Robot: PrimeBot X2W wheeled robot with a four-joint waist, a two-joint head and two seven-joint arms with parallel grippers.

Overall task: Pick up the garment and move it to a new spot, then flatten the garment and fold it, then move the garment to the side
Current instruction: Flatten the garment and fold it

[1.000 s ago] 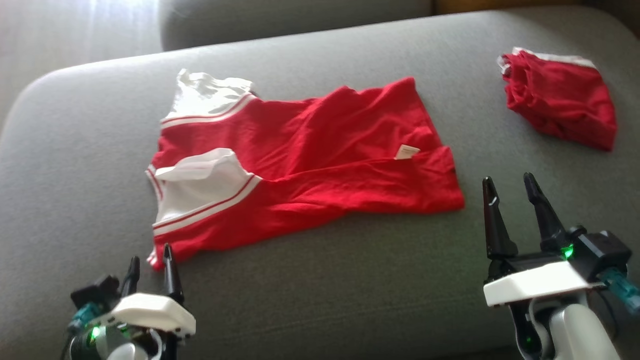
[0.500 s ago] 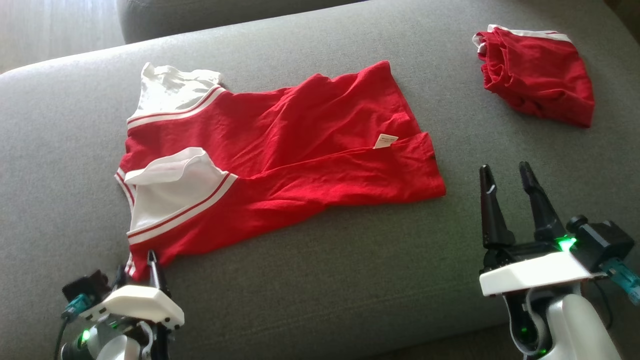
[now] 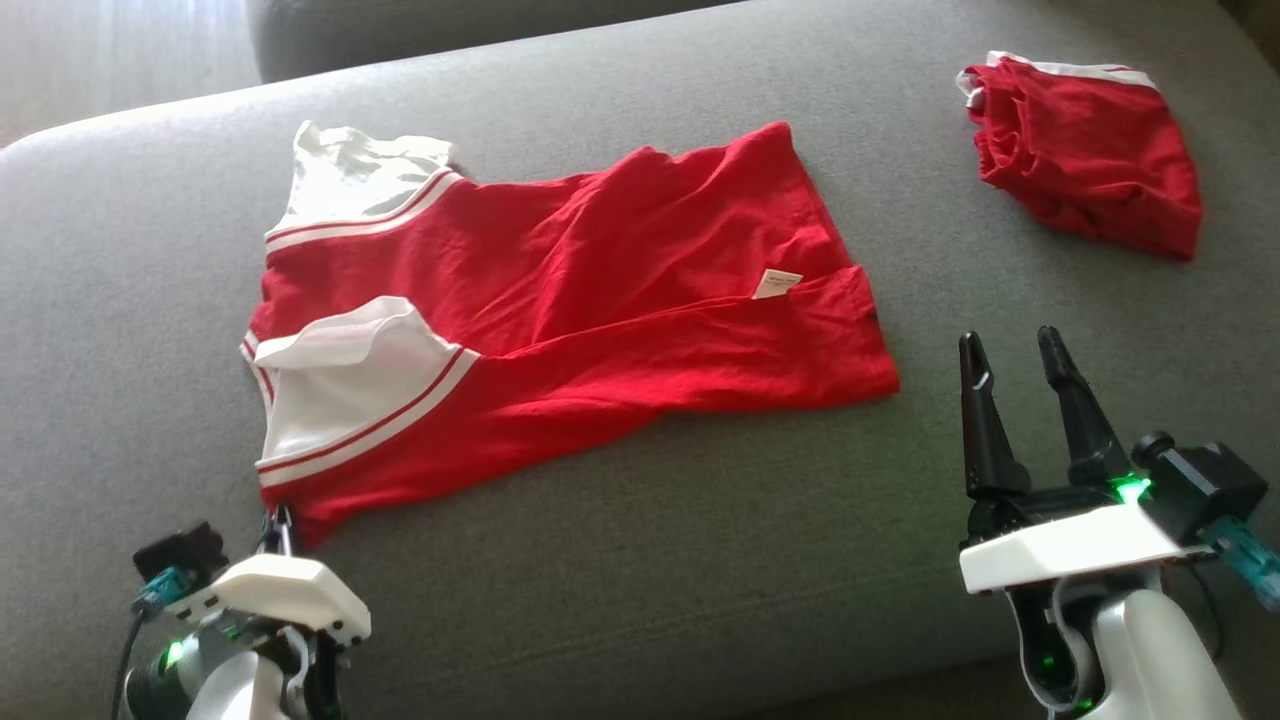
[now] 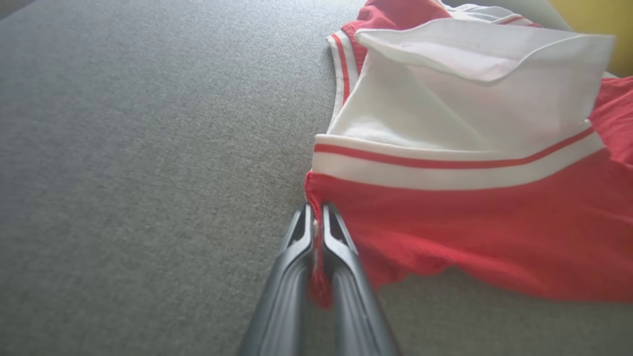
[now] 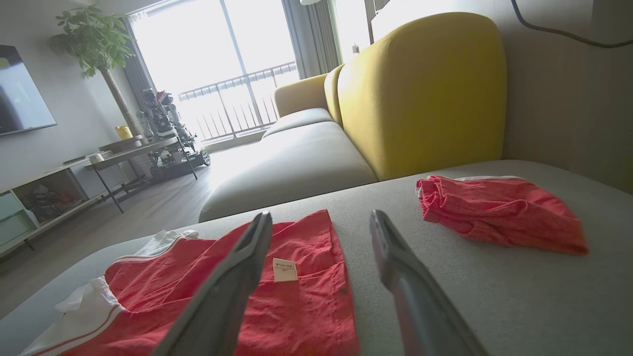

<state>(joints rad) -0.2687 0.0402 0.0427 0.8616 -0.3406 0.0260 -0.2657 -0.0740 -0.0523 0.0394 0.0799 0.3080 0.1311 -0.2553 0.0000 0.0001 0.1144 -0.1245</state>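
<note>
The garment [image 3: 600, 300] is a red shirt with white, red-striped sleeves, lying spread on a grey sofa cushion [image 3: 640, 560], folded lengthwise with a small white tag showing. My left gripper [image 3: 280, 525] is at its near left corner, shut on the red hem; the left wrist view shows red cloth of the garment [image 4: 445, 222] pinched between the dark fingers [image 4: 341, 257]. My right gripper [image 3: 1010, 350] hovers open off the garment's right end, clear of the cloth. The right wrist view shows the garment [image 5: 296, 296] beyond its spread fingers [image 5: 237, 277].
A second red garment [image 3: 1090, 150] lies bunched at the cushion's far right, seen also as a red heap [image 5: 499, 212] from the right wrist. A yellow sofa back [image 5: 420, 89] rises behind. The cushion's front edge runs just behind my grippers.
My left gripper came down to the garment's near left corner and shut on the hem. The head camera shifted slightly. The right gripper stayed open and still.
</note>
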